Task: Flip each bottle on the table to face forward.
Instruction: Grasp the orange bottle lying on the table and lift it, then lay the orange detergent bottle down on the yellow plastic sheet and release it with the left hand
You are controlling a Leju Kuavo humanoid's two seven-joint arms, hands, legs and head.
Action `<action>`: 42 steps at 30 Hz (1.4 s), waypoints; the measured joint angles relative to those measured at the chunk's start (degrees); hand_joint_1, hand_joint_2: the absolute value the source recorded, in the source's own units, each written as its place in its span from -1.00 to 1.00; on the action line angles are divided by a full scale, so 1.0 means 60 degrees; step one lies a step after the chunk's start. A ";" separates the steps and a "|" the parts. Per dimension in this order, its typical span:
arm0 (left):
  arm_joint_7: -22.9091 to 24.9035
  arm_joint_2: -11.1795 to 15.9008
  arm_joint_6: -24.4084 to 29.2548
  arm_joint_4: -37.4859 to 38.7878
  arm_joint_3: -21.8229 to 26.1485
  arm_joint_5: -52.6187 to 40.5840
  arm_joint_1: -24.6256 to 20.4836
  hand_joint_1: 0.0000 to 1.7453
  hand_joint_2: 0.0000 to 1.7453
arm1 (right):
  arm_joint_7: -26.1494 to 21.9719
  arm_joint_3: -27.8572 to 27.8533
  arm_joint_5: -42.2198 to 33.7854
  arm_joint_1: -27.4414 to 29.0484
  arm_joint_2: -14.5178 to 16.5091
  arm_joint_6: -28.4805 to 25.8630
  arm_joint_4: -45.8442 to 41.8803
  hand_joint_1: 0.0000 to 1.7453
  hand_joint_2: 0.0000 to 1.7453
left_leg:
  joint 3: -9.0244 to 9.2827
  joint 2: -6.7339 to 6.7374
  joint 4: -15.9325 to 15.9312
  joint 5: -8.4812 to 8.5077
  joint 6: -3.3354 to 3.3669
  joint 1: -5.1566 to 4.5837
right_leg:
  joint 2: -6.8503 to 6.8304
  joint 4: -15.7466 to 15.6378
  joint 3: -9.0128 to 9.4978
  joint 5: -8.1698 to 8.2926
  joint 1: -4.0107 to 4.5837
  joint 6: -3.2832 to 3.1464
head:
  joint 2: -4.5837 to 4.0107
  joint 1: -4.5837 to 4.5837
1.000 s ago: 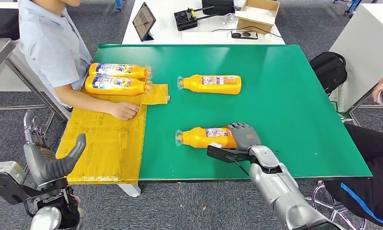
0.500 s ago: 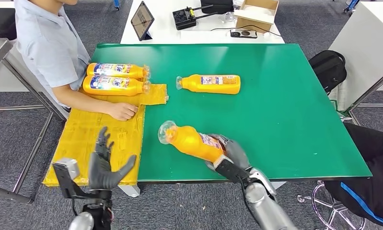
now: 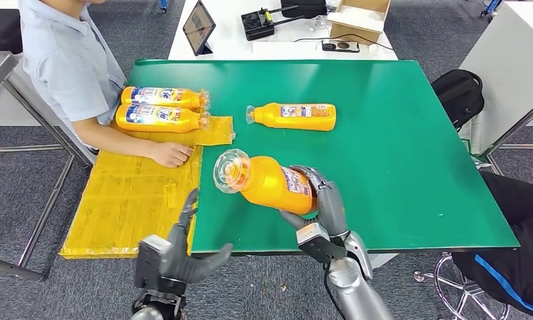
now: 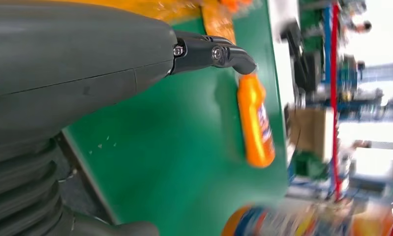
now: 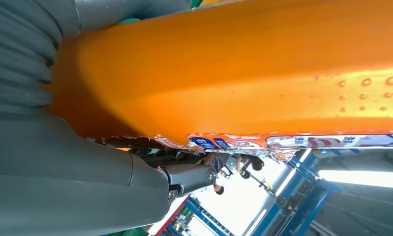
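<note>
Right now I had the right hand (image 3: 319, 203) clamped round the lower body of an orange bottle (image 3: 267, 181), lifted clear of the green surface (image 3: 397, 133) near its front edge. Bottle was tilted, clear cap end raised and pointing toward the camera and to the left, base end down in the hand. Smooth glossy orange plastic; a printed label with blue, white and red showed on the side by the fingers (image 3: 330, 197). In the right wrist view the bottle (image 5: 243, 69) sat tight against the hand (image 5: 61, 162), label edge torn and ragged, a row of small raised dots on the plastic.

My left hand (image 3: 183, 257) was raised at the front edge of the surface, fingers spread, thumb out, holding nothing. In the left wrist view the hand (image 4: 86, 64) was over the green surface (image 4: 174, 162).

A second orange bottle (image 3: 292, 116) lay on its side farther back on the surface, cap to the left, label up; the left wrist view caught it too (image 4: 256, 120). Two more bottles (image 3: 162, 108) lay side by side at the left edge, caps right, labels up, touching each other, beside a yellow sheet (image 3: 140, 200). A person's hand (image 3: 172, 154) rested on that sheet.
</note>
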 joint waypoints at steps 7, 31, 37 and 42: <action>0.0393 0.0068 -0.0482 0.0214 -0.0383 0.0267 -0.0206 -1.00 1.00 | 0.0476 0.0272 0.0098 -0.0209 0.0315 0.0625 0.0288 0.69 1.00 | -0.0004 0.0000 0.0000 0.0001 0.0000 0.0000 | 0.0001 0.0002 0.0000 0.0001 0.0000 0.0000 | 0.0000 0.0000; 0.0630 -0.0301 -0.0264 0.0154 -0.0385 0.2443 -0.0900 -1.00 1.00 | 0.0318 0.1982 0.0189 -0.0891 0.1534 -0.0589 0.2992 0.75 1.00 | -0.0008 -0.0003 0.0000 0.0005 -0.0003 0.0003 | -0.0002 0.0005 -0.0005 0.0000 0.0001 -0.0001 | 0.0000 0.0001; 0.0607 -0.0302 -0.0526 0.0141 -0.0403 0.3028 -0.0920 -1.00 1.00 | 0.0286 0.2128 0.0184 -0.1040 0.1562 -0.0775 0.3288 0.75 1.00 | -0.0009 -0.0004 0.0000 0.0004 -0.0002 0.0001 | -0.0002 0.0003 -0.0005 0.0000 0.0000 -0.0001 | 0.0000 -0.0001; 0.0526 -0.0335 -0.0240 0.0142 -0.0434 0.3108 -0.1002 -0.51 1.00 | 0.0199 0.2236 0.0041 -0.1133 0.1679 -0.0766 0.3625 0.70 1.00 | -0.0008 -0.0003 0.0000 0.0004 -0.0002 0.0003 | -0.0002 0.0004 -0.0007 0.0000 0.0001 -0.0001 | 0.0000 0.0000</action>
